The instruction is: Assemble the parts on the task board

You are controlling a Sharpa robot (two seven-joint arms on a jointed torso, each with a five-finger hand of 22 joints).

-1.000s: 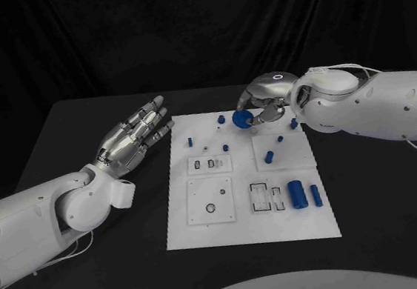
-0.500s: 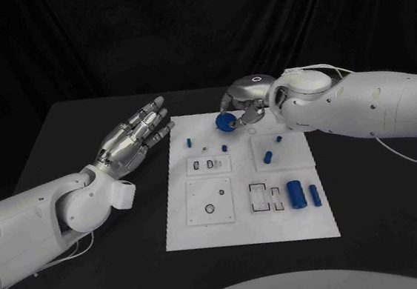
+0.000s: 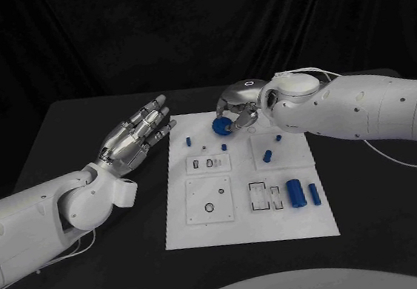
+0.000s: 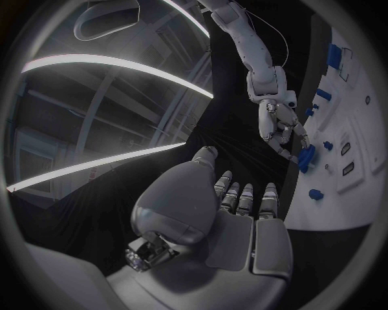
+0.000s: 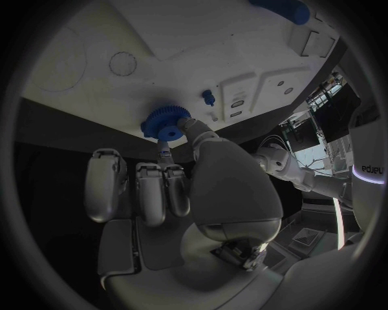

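- Right hand (image 3: pixel 237 107) pinches a blue gear (image 3: pixel 222 125) just above the task board's (image 3: pixel 250 230) far edge.
- Left hand (image 3: pixel 134 138), fingers spread, holds nothing beside the board.
- Advice: keep the gear level, lower onto its peg gently.

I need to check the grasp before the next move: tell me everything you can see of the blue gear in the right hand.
The blue gear is a small round wheel with fine teeth round its rim, plastic by its look. The right hand pinches it at the fingertips, its toothed rim showing past them. It sits over the far end of the white board; it does not touch the board.
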